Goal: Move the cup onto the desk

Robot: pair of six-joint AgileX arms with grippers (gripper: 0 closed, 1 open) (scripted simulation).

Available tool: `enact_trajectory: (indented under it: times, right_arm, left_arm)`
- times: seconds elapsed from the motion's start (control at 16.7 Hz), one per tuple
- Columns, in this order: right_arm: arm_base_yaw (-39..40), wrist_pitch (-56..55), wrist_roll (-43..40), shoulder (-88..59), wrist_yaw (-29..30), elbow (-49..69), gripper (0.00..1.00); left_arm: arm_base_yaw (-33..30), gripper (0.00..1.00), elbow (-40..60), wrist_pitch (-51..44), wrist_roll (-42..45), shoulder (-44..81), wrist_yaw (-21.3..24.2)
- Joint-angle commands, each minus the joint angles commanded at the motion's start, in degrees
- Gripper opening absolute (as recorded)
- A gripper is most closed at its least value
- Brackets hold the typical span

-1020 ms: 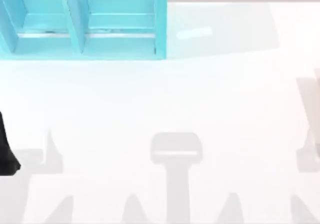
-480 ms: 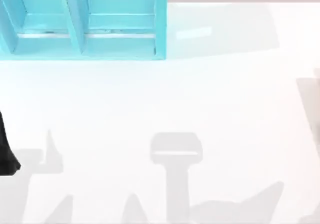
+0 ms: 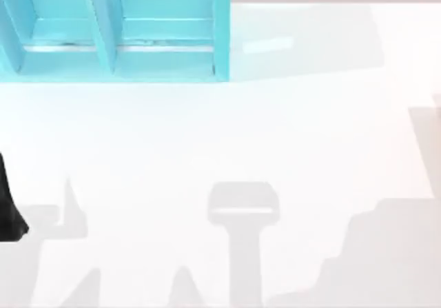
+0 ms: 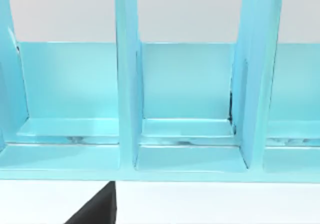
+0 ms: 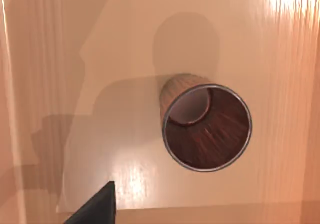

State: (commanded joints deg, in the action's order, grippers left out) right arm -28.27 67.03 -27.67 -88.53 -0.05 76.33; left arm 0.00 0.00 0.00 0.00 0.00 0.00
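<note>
From above, I see the white desk with the turquoise shelf unit at its far left corner; its compartments look bare. A black piece of my left arm is cut off at the left edge, well in front of the shelf unit.

My left wrist camera faces the shelf unit's compartments; a dark sliver at the frame's edge tells me nothing about that gripper's grip.

My right wrist camera looks down into the cup, upright on a glossy tan surface, its dark inside holding nothing. I cannot tell the right gripper's grip either.
</note>
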Motion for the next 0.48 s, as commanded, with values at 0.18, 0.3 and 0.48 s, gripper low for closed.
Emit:
enact_trajectory:
  times: [0.18, 0.3, 0.48]
  right_arm:
    - [-2.77, 6.55, -2.66, -8.51, 0.02, 7.37, 1.0]
    - [-3.73, 8.76, -3.59, -11.45, 0.01, 9.75, 1.0]
    - [-3.91, 9.17, -3.77, -12.02, 0.01, 10.17, 1.0]
  left_arm:
    - [0.0, 1.0, 0.0, 0.0, 0.0, 0.0, 0.0]
    - [0.0, 1.0, 0.0, 0.0, 0.0, 0.0, 0.0]
    - [0.0, 1.0, 0.0, 0.0, 0.0, 0.0, 0.0]
